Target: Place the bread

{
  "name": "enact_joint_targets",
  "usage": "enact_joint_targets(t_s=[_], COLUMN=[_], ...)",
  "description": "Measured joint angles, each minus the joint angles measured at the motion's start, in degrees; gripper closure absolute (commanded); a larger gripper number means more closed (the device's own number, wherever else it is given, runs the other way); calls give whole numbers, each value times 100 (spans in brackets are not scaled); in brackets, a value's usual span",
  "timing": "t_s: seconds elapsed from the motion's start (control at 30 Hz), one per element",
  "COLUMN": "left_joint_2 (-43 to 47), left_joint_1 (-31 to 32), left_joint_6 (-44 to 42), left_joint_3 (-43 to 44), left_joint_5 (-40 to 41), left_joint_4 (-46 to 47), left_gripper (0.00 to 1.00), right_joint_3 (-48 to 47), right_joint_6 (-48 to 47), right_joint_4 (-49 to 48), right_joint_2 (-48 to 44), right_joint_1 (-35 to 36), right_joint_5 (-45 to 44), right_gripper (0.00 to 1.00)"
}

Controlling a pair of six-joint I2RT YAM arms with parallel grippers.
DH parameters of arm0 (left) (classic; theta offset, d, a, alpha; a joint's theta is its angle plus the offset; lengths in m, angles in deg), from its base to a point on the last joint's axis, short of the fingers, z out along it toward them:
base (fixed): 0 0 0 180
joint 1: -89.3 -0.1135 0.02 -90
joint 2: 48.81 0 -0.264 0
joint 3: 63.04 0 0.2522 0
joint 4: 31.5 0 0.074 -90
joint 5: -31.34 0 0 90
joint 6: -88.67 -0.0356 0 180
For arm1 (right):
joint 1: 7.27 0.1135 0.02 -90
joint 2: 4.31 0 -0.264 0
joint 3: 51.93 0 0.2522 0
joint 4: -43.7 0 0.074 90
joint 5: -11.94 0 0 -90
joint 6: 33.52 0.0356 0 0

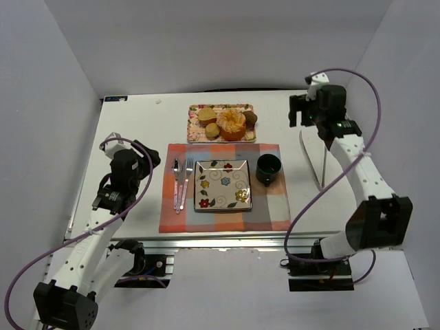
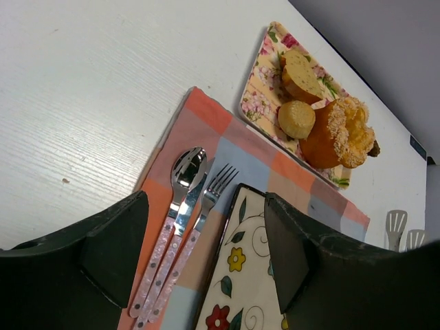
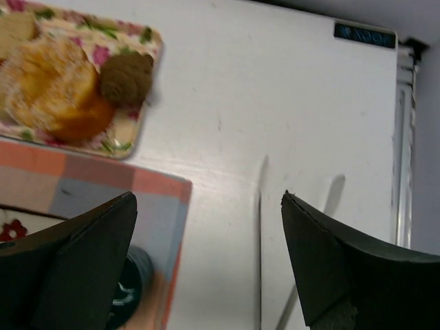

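The bread [image 1: 212, 130] is a small round golden bun on the floral tray [image 1: 194, 130] at the back of the table; in the left wrist view the bread [image 2: 297, 119] lies between a paler tan bread [image 2: 302, 75] and an orange ring cake [image 2: 340, 134]. The square floral plate [image 1: 222, 184] sits bare on the checked placemat [image 1: 271, 206]. My left gripper [image 1: 148, 154] hovers left of the placemat, open and holding nothing [image 2: 206, 240]. Over the table's back right, my right gripper [image 1: 302, 110] is also open and holds nothing [image 3: 208, 206].
A spoon, knife and fork [image 1: 181, 182] lie left of the plate. A dark mug [image 1: 268, 168] stands to the plate's right. A brown muffin [image 3: 126, 78] sits at the tray's right end, beside the ring cake [image 3: 55, 89]. White walls enclose the table.
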Motion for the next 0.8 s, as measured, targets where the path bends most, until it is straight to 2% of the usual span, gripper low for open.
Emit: enact_joint_targets(t_s=[0.07,0.13,0.2,0.23,0.27,0.37,0.4,0.43,0.5,0.53,0.8], left_joint_2=[0,-2,-2,-2,-2,-2,-2,-2,0,9,160], left_joint_1=[0,0,0,0,0,0,0,0,0,0,0], left_joint_6=[-35,-57,-81,-94,-103,-142,-151,-170,-188,-192,-181], left_joint_3=[0,0,-2,-2,-2,-2,-2,-2,-2,-9,-197], left_joint_5=[-26,-66,-103,-120,-136,-190,-199,-216,-227,-234,-304], left_joint_4=[48,87,144,173,199,234,247,273,302,310,339], left_gripper=[22,22,22,23,23,24,25,28,29,29,27], right_joint_3=[461,903,1290,1432,1543,1663,1694,1773,1849,1904,2568], right_joint_6=[-57,-271,-529,-647,-723,-905,-979,-1110,-1178,-1296,-1526], right_joint_4=[39,74,168,219,297,647,741,949,1102,1158,1095], right_joint_2=[-398,-769,-1106,-1226,-1309,-1283,-1233,-1086,-968,-879,-444], right_joint_1=[-216,-479,-793,-977,-1174,-1779,-1950,-2299,-2487,-2573,-2732], right_joint_5=[-13,192,503,682,903,1497,1655,1899,1971,1961,1471], right_gripper=[11,18,52,73,100,100,74,20,20,11,11])
